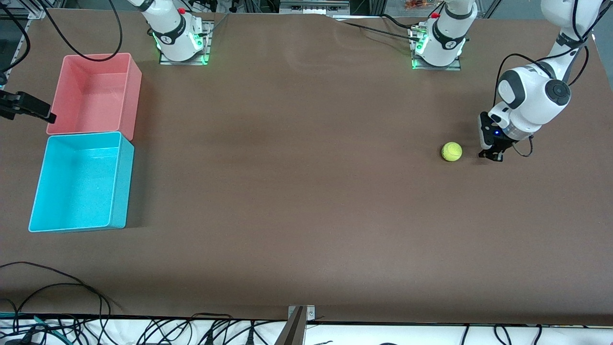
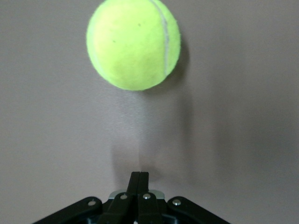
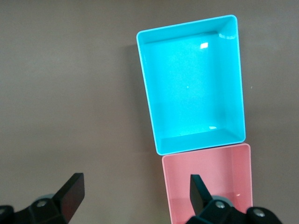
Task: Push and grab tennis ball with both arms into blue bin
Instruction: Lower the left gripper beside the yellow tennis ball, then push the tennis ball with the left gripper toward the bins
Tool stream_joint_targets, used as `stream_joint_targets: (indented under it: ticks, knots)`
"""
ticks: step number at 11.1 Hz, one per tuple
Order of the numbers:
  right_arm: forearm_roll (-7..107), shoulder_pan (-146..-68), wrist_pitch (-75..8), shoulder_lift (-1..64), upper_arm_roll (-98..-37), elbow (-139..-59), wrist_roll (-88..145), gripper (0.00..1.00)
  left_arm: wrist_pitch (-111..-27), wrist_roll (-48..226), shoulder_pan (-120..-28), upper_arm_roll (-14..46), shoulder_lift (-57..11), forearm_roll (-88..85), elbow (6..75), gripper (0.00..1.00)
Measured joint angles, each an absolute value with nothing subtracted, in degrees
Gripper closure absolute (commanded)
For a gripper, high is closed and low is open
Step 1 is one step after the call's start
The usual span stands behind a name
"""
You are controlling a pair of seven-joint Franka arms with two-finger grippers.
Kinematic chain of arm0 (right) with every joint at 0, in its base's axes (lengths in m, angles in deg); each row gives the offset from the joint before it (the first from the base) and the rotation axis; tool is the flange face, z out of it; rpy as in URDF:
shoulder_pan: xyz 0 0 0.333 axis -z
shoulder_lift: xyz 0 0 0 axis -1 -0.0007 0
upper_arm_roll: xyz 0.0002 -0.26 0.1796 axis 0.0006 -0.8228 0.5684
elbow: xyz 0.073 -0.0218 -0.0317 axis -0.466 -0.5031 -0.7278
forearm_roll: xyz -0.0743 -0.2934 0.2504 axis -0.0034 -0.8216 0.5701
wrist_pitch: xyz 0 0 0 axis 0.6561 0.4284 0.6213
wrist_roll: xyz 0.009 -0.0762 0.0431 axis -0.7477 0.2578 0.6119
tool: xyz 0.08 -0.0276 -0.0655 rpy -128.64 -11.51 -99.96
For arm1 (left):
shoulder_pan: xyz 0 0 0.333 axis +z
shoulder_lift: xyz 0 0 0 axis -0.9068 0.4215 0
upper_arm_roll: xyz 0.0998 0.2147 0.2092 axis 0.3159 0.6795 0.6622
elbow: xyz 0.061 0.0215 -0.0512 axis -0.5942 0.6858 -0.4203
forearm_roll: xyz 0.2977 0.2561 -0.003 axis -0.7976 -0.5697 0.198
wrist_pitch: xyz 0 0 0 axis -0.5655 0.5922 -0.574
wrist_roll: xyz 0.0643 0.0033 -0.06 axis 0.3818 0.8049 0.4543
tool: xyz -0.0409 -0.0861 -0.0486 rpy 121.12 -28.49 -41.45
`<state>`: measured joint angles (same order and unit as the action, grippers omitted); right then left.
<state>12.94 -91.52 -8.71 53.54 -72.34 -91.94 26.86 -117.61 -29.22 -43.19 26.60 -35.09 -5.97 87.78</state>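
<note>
Push step starting. Left tool (image 1: pixel 491 155) clenched, empty, low at table (image 1: pixel 306 215), ball (image 1: pixel 451 151) just beside fingertips, apart. Right tool (image 3: pixel 135 196) released, waiting high over table by blue bin (image 3: pixel 145 88). Next: sweep ball toward right arm's end.

On the bench (image 1: pixel 306 201), take the tennis ball (image 1: pixel 451 151) as the landmark. It lies toward the left arm's end, with nothing touching it. The left end effector (image 1: pixel 491 154) is low at the bench just beside the ball, on the side toward the left arm's end, with a small gap between them. The blue bin (image 1: pixel 81 182) sits well apart from the ball at the right arm's end. The pink bin (image 1: pixel 96 93) touches the blue bin's edge, farther from the front camera. The right end effector (image 3: pixel 135 198) hangs above the two bins.
</note>
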Motion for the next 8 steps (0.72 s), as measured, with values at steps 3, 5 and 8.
stream_joint_targets:
  ticks: [3,5,8]
  knots:
    - [12.95,-91.64,-8.71,53.57,-72.92,-91.92,26.95,0.0,-117.67,-28.08,-43.06,25.89,-35.1,-5.97,89.23,1.0]
    - [13.29,-91.73,-8.77,53.57,-72.75,-91.92,26.95,0.0,-117.86,-21.08,-42.94,20.27,-35.23,-5.96,90.04,1.0]
    - [13.72,-91.8,-9.25,53.56,-72.67,-91.91,26.95,0.0,-120.18,5.39,-46.98,3.58,-35.5,-5.96,90.72,1.0]
